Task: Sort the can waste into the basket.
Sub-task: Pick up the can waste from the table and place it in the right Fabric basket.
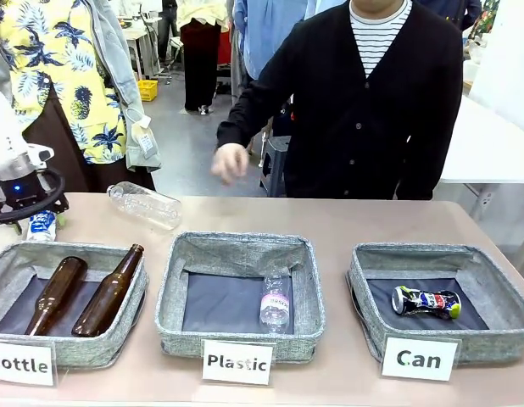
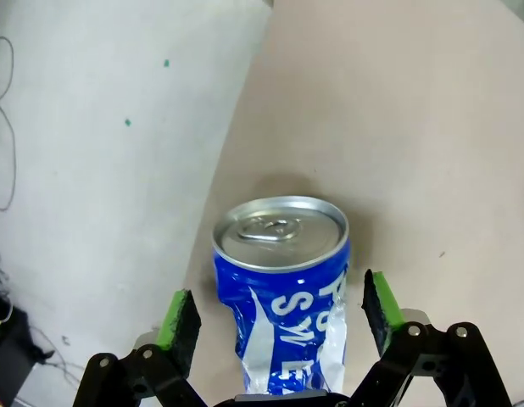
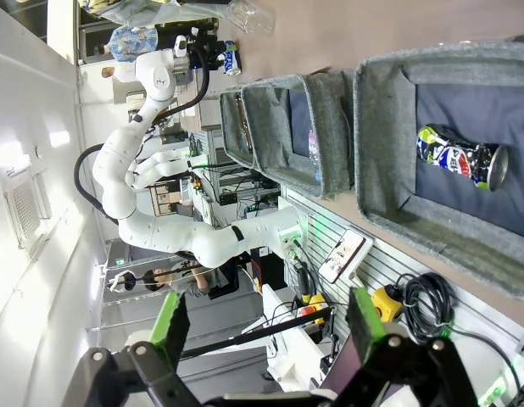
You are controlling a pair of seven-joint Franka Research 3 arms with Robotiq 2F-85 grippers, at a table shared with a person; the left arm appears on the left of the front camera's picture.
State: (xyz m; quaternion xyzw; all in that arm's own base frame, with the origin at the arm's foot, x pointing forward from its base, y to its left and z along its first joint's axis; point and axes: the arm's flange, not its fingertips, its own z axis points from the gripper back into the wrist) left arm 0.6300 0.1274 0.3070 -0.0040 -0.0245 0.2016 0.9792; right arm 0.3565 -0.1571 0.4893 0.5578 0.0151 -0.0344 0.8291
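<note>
A dented blue can [image 2: 281,280] with white print lies on its side near the table's edge, between the green pads [image 2: 181,318] of my left gripper [image 2: 281,312], which is open and not touching it. The same blue can [image 1: 41,225] shows at the table's far left under my left arm [image 1: 20,191]. The dented black can [image 1: 426,301] lies on its side in the grey basket [image 1: 440,254] signed "Can" at the right. My right gripper [image 3: 266,326] hangs open and empty off the table's side, looking at that basket [image 3: 376,127] and the black can [image 3: 461,157].
A clear plastic bottle [image 1: 143,203] lies on the table behind the left basket. The "Bottle" basket [image 1: 16,254] holds two brown bottles; the "Plastic" basket [image 1: 241,246] holds one clear bottle. A person's hand [image 1: 230,161] hovers over the far edge.
</note>
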